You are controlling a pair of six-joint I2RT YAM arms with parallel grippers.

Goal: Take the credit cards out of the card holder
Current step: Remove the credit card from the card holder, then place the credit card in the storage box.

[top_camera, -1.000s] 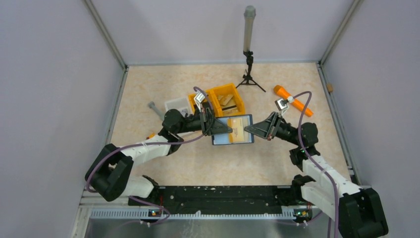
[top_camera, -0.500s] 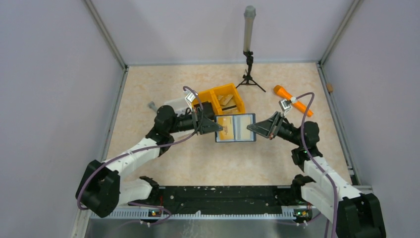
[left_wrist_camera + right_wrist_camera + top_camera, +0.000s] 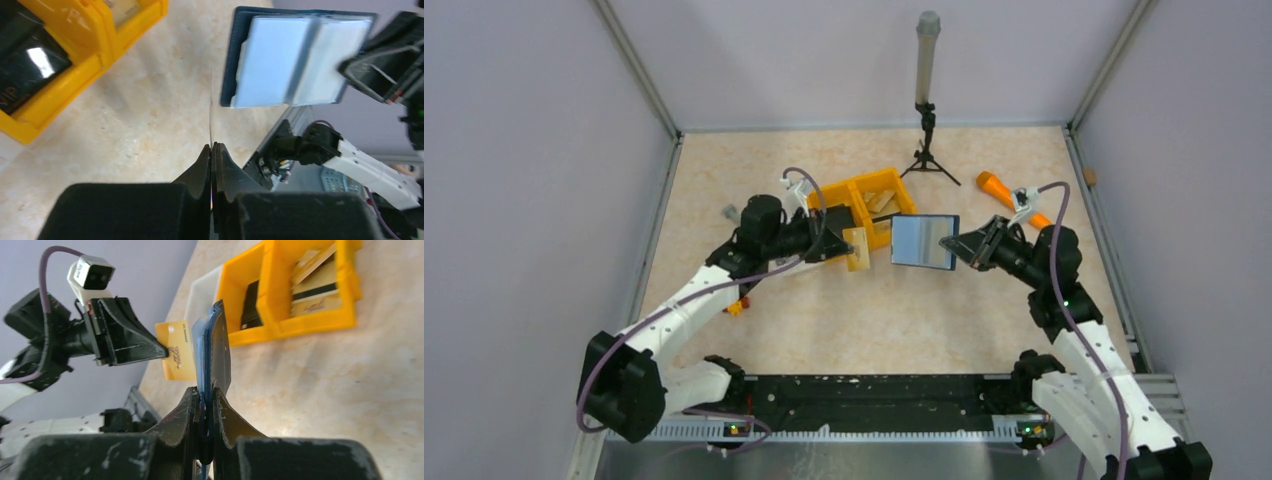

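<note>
In the top view the open navy card holder (image 3: 922, 242) hangs above the table, and my right gripper (image 3: 951, 245) is shut on its right edge. Its pale pocketed faces (image 3: 295, 60) show in the left wrist view. My left gripper (image 3: 843, 247) is shut on a tan-orange credit card (image 3: 858, 250), held just left of the holder and apart from it. That card is edge-on, a thin line (image 3: 211, 107), above the left gripper (image 3: 212, 148). From the right wrist, the card (image 3: 175, 357) sits beyond the holder (image 3: 214, 352), which is clamped in the right gripper (image 3: 204, 396).
A yellow two-compartment bin (image 3: 894, 182) stands behind the left gripper; it holds tan cards (image 3: 315, 285) and a black block (image 3: 250, 305). A white tray (image 3: 202, 292) adjoins it. An orange tool (image 3: 997, 186) lies back right, a tripod (image 3: 925, 150) at the back, and a small orange block (image 3: 736, 306) under the left arm.
The tan card has come out of the holder, drawn left by my left gripper. My right gripper carried the holder to the right, leaving a gap between them.
</note>
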